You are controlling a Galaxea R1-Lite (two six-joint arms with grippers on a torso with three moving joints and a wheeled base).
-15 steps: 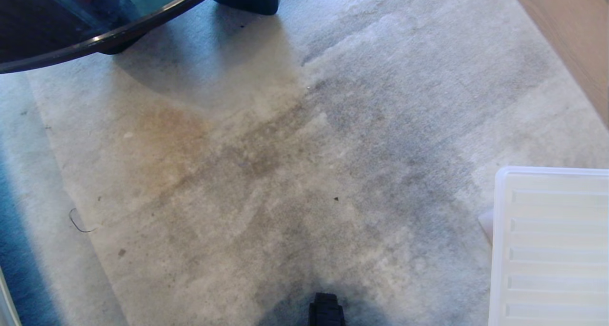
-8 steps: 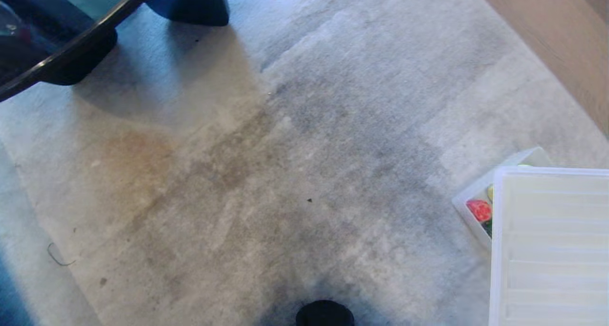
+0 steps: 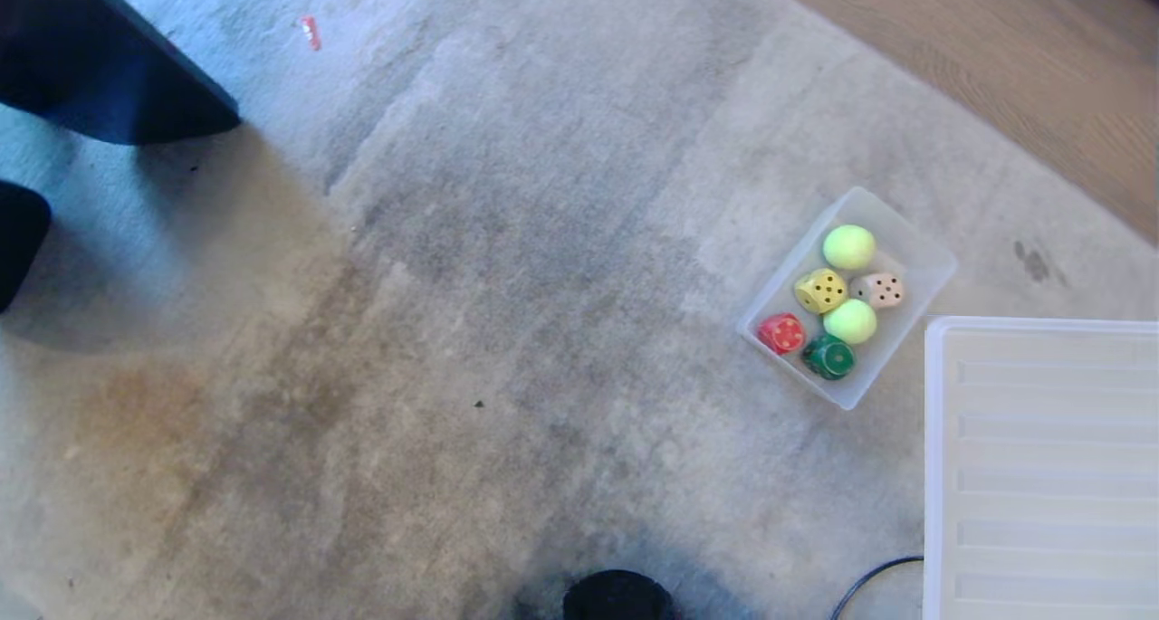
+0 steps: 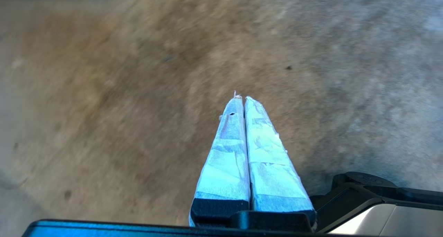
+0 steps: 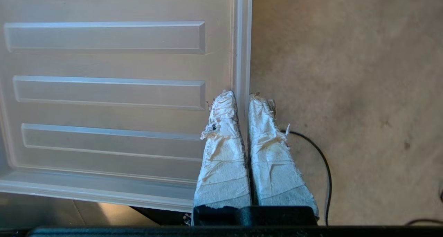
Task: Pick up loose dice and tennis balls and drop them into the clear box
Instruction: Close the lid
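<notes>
The clear box stands on the grey carpet at the right of the head view. Inside it lie two tennis balls and several dice: yellow, cream, red and green. No loose die or ball shows on the carpet. My left gripper hangs shut and empty over bare carpet. Also shut and empty, my right gripper hangs above the edge of a flat ribbed tray. Neither gripper appears in the head view.
The flat ribbed tray fills the near right corner, with a black cable beside it. Dark furniture stands at the far left. Wood floor borders the carpet at the far right. A small red scrap lies far off.
The whole head view has swung, so the camera has moved: the furniture slid off to the left and the clear box came fully into sight. Both grippers stay shut.
</notes>
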